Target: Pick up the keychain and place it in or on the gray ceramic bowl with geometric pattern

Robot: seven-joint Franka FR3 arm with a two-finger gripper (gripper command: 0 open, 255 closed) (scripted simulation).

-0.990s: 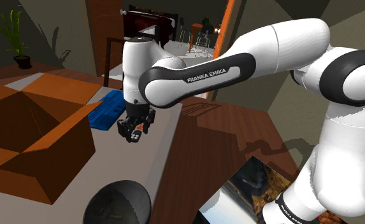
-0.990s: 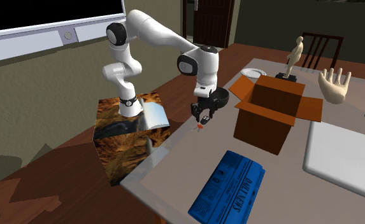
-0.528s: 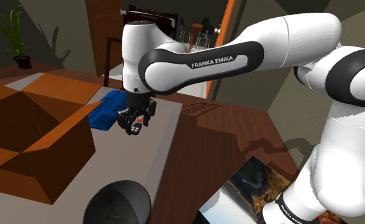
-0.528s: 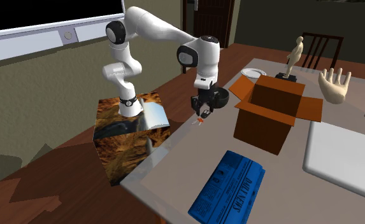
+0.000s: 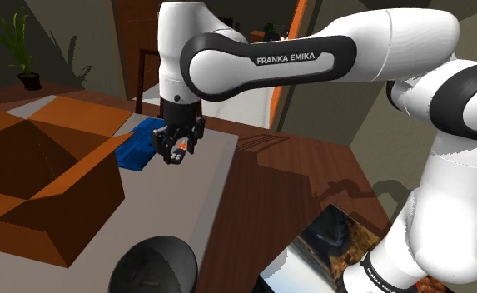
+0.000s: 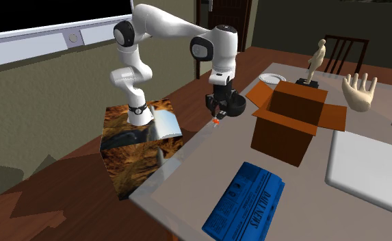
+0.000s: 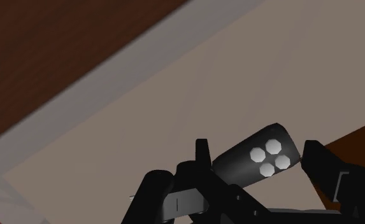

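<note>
**Single raised grasp.** One dark oblong keychain fob (image 7: 257, 159), bearing four pale hexagonal buttons, is clamped between the fingers of the black two-finger end effector (image 5: 176, 151). It is held in the air above the grey table (image 5: 174, 212). Its long axis is laid across the gap from finger to finger, slightly slanted, with the buttoned end nearest one finger. One dark grey round bowl (image 5: 155, 265), one open brown cardboard box (image 5: 45, 179) and one flat blue printed packet (image 5: 139, 146) are set on the table.

Black keychain (image 7: 257, 158) aloft; dark bowl (image 5: 153, 266) upright
</note>
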